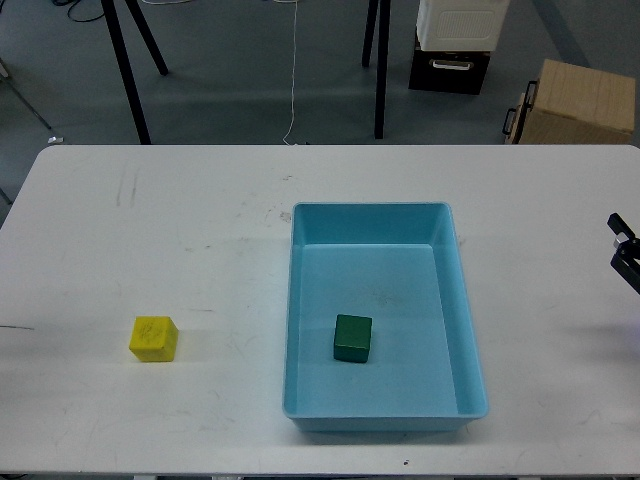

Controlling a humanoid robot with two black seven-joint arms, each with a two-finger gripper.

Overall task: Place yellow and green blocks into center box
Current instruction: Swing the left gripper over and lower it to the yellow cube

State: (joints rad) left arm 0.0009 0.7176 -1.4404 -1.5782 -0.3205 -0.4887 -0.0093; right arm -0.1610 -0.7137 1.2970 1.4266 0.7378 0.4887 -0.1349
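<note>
A yellow block (154, 338) lies on the white table (180, 240), left of the box. A green block (352, 337) lies inside the light blue box (300, 300) at the table's middle, near its front left. My left gripper is out of view. Only a small dark part of my right gripper (626, 251) shows at the right edge, far from both blocks; its fingers cannot be told apart.
Beyond the table's far edge stand black stand legs (125, 70), a white and black case (455, 40) and a cardboard box (575, 100) on the grey floor. A thin cable (15, 327) shows at the left edge.
</note>
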